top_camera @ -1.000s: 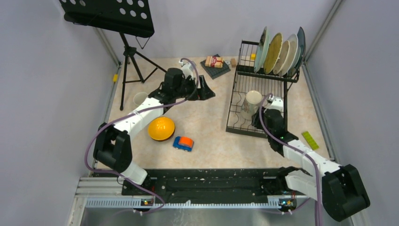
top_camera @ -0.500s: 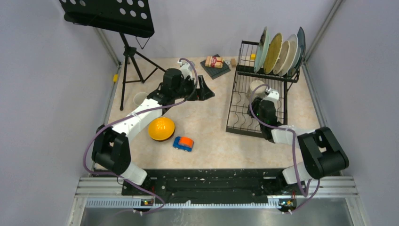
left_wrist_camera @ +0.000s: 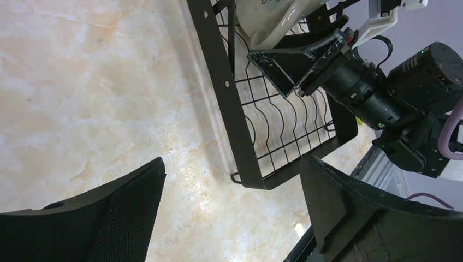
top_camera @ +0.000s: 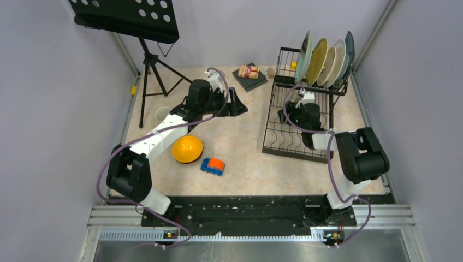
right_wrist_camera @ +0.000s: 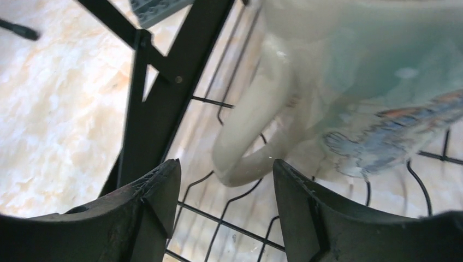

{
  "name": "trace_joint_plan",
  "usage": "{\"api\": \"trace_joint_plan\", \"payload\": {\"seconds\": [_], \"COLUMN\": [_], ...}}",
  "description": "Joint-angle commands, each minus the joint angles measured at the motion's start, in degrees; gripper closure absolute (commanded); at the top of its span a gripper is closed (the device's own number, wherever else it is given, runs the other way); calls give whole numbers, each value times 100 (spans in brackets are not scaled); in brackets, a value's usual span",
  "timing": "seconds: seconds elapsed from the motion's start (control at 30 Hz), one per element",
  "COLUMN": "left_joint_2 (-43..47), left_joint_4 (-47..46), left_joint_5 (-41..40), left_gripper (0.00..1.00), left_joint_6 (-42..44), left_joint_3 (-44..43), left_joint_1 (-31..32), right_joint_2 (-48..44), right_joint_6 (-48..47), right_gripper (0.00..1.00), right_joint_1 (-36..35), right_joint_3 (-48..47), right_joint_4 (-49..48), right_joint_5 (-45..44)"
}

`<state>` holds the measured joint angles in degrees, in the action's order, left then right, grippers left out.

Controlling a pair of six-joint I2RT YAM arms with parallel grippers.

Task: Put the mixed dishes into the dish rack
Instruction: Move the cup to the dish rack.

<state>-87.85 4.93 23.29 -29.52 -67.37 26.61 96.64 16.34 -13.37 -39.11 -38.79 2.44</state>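
The black wire dish rack [top_camera: 284, 136] stands at the right, and its upper tier holds the mint-green [top_camera: 304, 52], yellowish [top_camera: 317, 54] and cream [top_camera: 334, 57] round plates and the dark teal plate [top_camera: 349, 49]. A pale mug [right_wrist_camera: 349, 82] rests on the rack's wire base, and its handle [right_wrist_camera: 245, 136] faces my right gripper [right_wrist_camera: 226, 188]. That gripper is open, with its jaws on either side of the handle and just short of it. The mug also shows in the left wrist view [left_wrist_camera: 273, 16]. The orange-yellow bowl [top_camera: 187, 149] stands upright on the table. A second pale mug [top_camera: 162, 114] stands at the left. My left gripper [top_camera: 237, 103] is open and empty.
A toy car [top_camera: 212, 166] sits by the bowl. A packet on a dark mat [top_camera: 249, 72] lies at the back. The music stand's tripod [top_camera: 150, 71] stands at the back left. A green block [top_camera: 360, 162] lies to the right of the rack.
My right gripper carried the mug along the rack base toward the back, under the upper tier, and its jaws now stand open off the mug. The left arm has barely moved.
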Motion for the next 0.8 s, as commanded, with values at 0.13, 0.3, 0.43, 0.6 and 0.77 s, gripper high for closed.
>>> {"api": "trace_joint_plan", "payload": {"seconds": [0.13,0.3,0.43,0.6,0.77], "left_joint_2": [273,305,400,677,1076], "left_joint_4": [-88,-63,-27,81,516], "left_joint_5": [-100,-306,-620,-1112,-2065], "left_gripper": [4,4,3,2,2], "left_joint_6": [161,201,269,430,726], "left_joint_3": [50,39,81,243,495], "left_joint_1": [-48,-51,-51,-51,-52], "right_joint_2": [-890,-1794,-2028,-1629,-1051], "right_joint_6": [94,582,1071,1565,1927], "right_gripper": [32,33,41,40,36], "right_joint_1": [53,51,152,420,665], "right_joint_3": [883,1692,1741,1307,1219], "right_joint_4": [-779,-669,-118,487,-301], "right_joint_5": [444,-792,-1699,-1990,-2015]}}
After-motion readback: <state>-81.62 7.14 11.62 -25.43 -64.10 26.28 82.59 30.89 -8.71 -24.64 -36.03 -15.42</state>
